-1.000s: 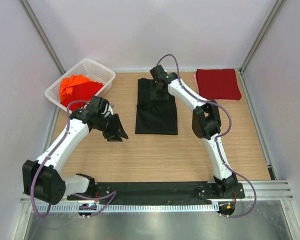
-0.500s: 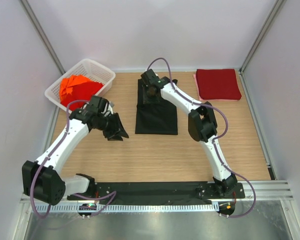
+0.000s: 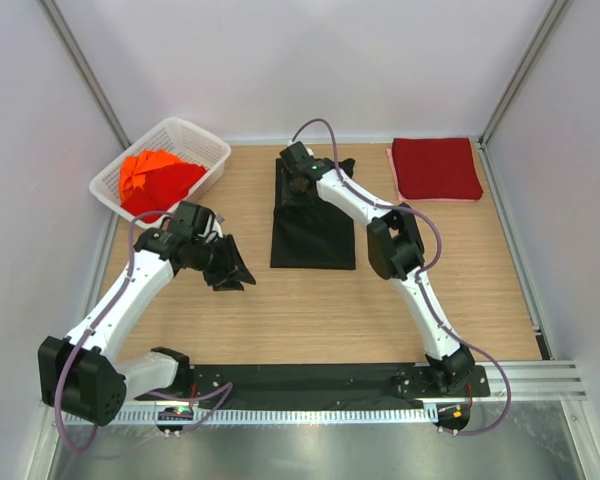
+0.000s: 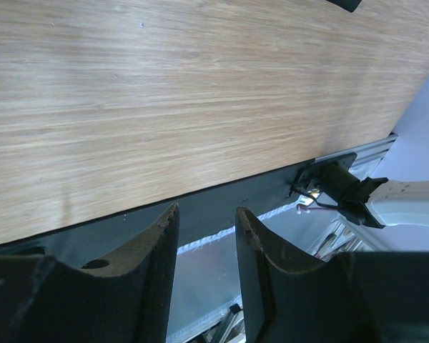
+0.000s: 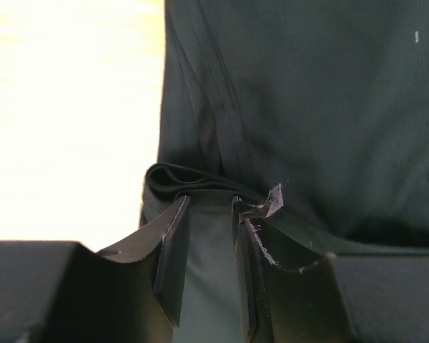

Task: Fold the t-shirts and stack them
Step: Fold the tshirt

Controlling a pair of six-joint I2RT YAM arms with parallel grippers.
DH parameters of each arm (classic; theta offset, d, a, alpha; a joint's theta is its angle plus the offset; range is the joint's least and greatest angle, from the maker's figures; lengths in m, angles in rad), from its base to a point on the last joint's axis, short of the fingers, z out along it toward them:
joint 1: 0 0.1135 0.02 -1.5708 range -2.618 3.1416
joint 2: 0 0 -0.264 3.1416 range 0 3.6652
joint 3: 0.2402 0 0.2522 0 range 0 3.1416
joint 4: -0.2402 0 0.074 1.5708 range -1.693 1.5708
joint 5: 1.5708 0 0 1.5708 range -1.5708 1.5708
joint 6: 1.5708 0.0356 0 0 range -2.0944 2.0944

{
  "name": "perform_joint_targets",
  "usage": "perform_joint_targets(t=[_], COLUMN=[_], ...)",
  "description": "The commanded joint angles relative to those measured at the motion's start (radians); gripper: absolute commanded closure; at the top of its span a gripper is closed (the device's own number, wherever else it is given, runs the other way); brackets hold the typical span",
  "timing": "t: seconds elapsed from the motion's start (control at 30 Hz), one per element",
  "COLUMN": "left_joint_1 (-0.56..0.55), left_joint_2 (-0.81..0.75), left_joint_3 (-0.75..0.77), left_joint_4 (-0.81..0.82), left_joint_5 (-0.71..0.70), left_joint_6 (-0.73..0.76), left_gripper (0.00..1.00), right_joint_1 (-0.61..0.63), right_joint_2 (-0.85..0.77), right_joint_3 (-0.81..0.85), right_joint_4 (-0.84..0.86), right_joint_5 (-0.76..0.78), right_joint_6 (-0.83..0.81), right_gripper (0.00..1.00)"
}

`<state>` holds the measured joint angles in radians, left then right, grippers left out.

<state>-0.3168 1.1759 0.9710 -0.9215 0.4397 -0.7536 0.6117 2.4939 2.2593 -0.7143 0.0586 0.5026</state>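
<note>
Elbow bent, right arm [image 3: 350, 195] reaches upper centre, further left than before, right fingers [image 5: 173, 257] parted at the black cloth t-shirt [image 3: 313, 235] edge; left fingers [image 4: 154, 264] parted, empty.

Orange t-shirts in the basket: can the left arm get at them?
Probably yes: the left gripper hangs open and empty, and the orange t-shirts lie in an open-topped white basket just beyond it, nothing between.
</note>
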Motion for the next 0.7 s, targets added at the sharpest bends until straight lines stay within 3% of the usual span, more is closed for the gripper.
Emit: perform_joint_targets(t=[0.0, 0.27, 0.33, 0.5, 0.6, 0.67], left_joint_1=[0.002, 0.002, 0.002, 0.004, 0.004, 0.002], left_joint_2=[-0.036, -0.013, 0.020, 0.155, 0.276, 0.385], left_joint_3=[-0.006, -0.003, 0.023, 0.135, 0.240, 0.325], left_joint_4=[0.006, 0.052, 0.081, 0.165, 0.245, 0.318], left_joint_5=[0.016, 0.030, 0.036, 0.071, 0.102, 0.129], left_joint_6=[-0.018, -0.036, -0.027, -0.012, -0.019, -0.033], left_gripper=[0.61, 0.58, 0.52, 0.48, 0.53, 0.64], right_joint_1=[-0.016, -0.059, -0.072, -0.118, -0.176, -0.225], right_joint_2=[0.025, 0.024, -0.035, -0.159, -0.211, -0.253], right_joint_3=[0.103, 0.215, 0.192, 0.085, -0.036, -0.137], right_joint_4=[0.072, 0.016, -0.005, -0.057, -0.036, -0.010], right_joint_5=[0.015, 0.001, 0.004, -0.104, -0.239, -0.307], right_joint_6=[-0.016, -0.061, -0.079, -0.095, -0.059, -0.038], right_gripper=[0.63, 0.61, 0.60, 0.59, 0.59, 0.61])
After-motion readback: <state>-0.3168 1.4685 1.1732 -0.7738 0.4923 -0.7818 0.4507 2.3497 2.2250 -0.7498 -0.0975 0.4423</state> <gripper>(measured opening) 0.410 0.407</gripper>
